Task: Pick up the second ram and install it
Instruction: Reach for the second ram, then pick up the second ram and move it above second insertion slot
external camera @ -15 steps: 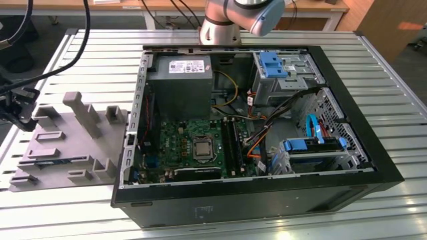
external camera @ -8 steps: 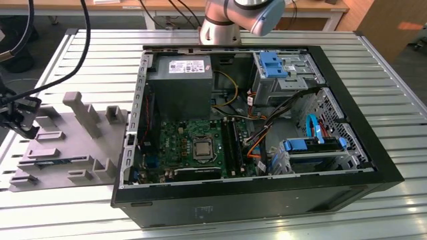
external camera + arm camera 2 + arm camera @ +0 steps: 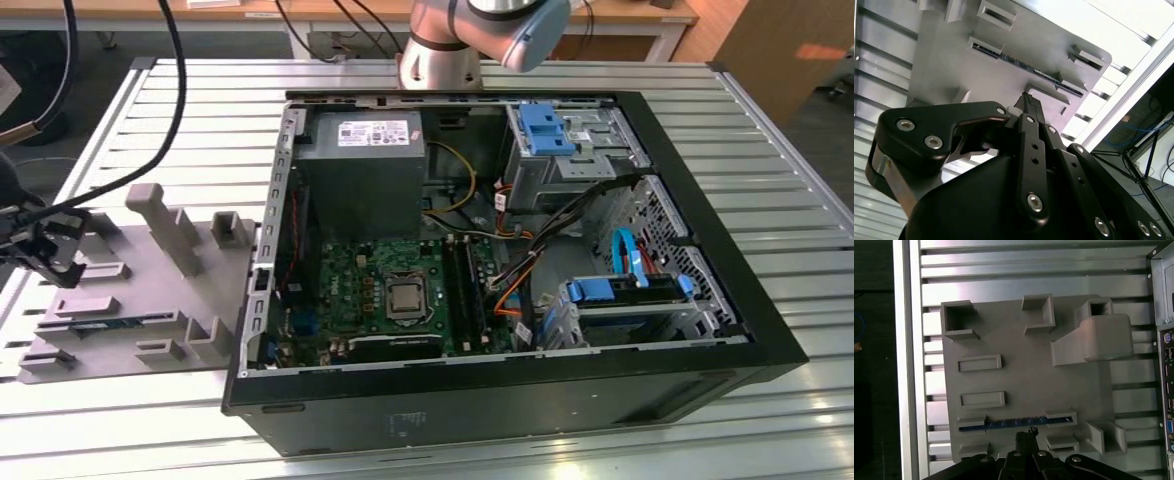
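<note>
The gripper (image 3: 1026, 431) hung over a grey tray (image 3: 1029, 390), its fingertips pressed together and holding nothing. Its body was cut off at the picture's edge in both wrist views. In the exterior view it (image 3: 51, 262) sat partly cut off at that view's left.

The ram (image 3: 1014, 422) stood on edge in a slot of the tray, close to the fingertips. Only its thin blue top edge showed. In the second wrist view it (image 3: 1019, 62) read as a dark strip, and its faces could not be made out.

In the exterior view the tray (image 3: 127, 300), holding the ram (image 3: 114, 324), lay on a slatted metal table (image 3: 747, 130) just left of an open black case (image 3: 747, 330). The case held a green motherboard (image 3: 380, 265) with long black slots (image 3: 461, 290), whose contents were hard to tell. It also held a grey power supply (image 3: 360, 170) and blue drive cages (image 3: 545, 130). Farthest off, the arm (image 3: 461, 40) was cut off at the top.
</note>
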Motion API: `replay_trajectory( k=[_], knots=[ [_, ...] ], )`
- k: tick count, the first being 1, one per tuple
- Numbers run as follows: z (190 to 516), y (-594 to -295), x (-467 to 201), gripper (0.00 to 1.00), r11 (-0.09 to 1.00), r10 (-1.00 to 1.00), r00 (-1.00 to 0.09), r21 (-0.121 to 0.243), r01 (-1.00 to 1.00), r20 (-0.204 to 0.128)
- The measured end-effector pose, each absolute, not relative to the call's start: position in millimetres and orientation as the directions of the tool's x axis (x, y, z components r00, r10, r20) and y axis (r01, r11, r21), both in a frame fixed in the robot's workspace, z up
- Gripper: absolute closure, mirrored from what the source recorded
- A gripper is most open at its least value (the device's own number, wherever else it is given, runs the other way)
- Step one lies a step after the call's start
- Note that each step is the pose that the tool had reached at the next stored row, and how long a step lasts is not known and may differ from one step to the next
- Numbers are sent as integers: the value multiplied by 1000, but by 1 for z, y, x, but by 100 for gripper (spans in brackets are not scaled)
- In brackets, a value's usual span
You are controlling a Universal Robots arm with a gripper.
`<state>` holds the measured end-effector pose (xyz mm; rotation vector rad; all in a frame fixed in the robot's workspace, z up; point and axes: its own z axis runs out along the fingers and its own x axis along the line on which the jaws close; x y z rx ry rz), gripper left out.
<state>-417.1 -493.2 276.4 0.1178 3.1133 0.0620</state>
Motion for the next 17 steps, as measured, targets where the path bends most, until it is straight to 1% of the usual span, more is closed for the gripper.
replay_trajectory(
  k=[17],
  knots=[
    [275, -493, -418, 89, 997, 69, -997, 41, 68, -24]
  ],
)
